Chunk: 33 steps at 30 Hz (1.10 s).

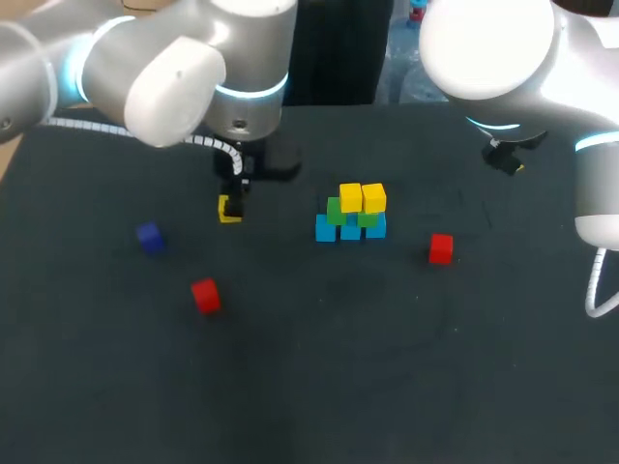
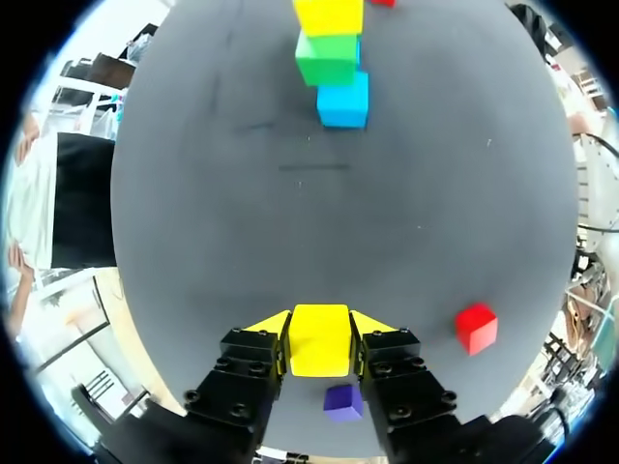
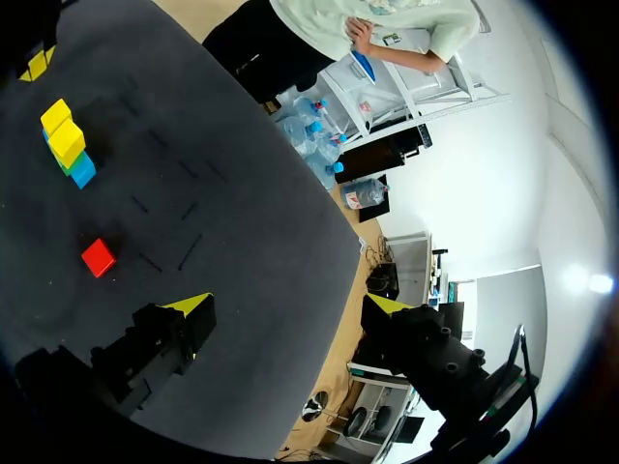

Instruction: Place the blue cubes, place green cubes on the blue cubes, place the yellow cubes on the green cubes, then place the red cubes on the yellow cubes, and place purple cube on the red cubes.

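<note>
Head view: the left gripper (image 1: 230,207) holds a yellow cube (image 1: 229,210) over the table (image 1: 309,387), well apart from the stack (image 1: 350,215).

Left wrist view: both fingers press the cube's flat opposite sides, centred. It looks stiff, light and smooth, so a square mid-face hold should stop it twisting. A purple cube (image 2: 342,401) shows under the gripper.

Right wrist view: the right gripper (image 3: 290,304) is spread wide and empty, with a red cube (image 3: 98,257) ahead of it.
</note>
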Motion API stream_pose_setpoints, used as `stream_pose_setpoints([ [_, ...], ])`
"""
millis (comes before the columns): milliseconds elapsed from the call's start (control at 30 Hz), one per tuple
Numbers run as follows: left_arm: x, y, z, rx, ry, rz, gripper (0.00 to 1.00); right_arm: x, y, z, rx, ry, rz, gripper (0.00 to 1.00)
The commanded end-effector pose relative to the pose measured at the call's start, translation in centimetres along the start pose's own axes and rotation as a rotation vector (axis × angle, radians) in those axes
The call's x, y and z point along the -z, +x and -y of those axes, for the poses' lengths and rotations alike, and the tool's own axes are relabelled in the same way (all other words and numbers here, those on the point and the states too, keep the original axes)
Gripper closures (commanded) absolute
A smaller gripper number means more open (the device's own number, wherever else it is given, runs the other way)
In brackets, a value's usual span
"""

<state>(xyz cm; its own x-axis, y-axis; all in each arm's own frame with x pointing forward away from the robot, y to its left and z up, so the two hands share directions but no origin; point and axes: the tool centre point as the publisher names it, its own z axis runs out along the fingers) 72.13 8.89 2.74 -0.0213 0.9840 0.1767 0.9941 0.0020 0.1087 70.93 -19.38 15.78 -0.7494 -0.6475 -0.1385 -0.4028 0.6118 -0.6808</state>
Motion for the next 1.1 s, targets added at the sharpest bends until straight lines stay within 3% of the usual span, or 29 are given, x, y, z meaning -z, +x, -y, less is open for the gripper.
stream_pose_setpoints([
  [33, -0.5, 0.0, -0.3, 0.012, 0.000, 0.005, 1.00, -0.1, 0.1, 0.0, -0.001, 0.001, 0.004, 0.00],
  [500, -3.3, -0.8, 0.8, 0.027, 0.030, -0.039, 1.00, -0.1, 0.1, 0.0, -0.001, 0.001, 0.004, 0.00],
  [1033, -3.4, -0.8, 0.4, 0.044, 0.037, -0.042, 1.00, -0.1, 0.1, 0.0, -0.001, 0.001, 0.004, 0.00],
  [1067, -3.4, -0.8, 0.4, 0.044, 0.037, -0.042, 0.93, -0.1, 0.1, 0.0, -0.001, 0.001, 0.004, 0.00],
  [1100, -3.4, -0.8, 0.4, 0.044, 0.037, -0.042, 0.75, -0.1, 0.1, 0.0, -0.001, 0.001, 0.004, 0.00],
])
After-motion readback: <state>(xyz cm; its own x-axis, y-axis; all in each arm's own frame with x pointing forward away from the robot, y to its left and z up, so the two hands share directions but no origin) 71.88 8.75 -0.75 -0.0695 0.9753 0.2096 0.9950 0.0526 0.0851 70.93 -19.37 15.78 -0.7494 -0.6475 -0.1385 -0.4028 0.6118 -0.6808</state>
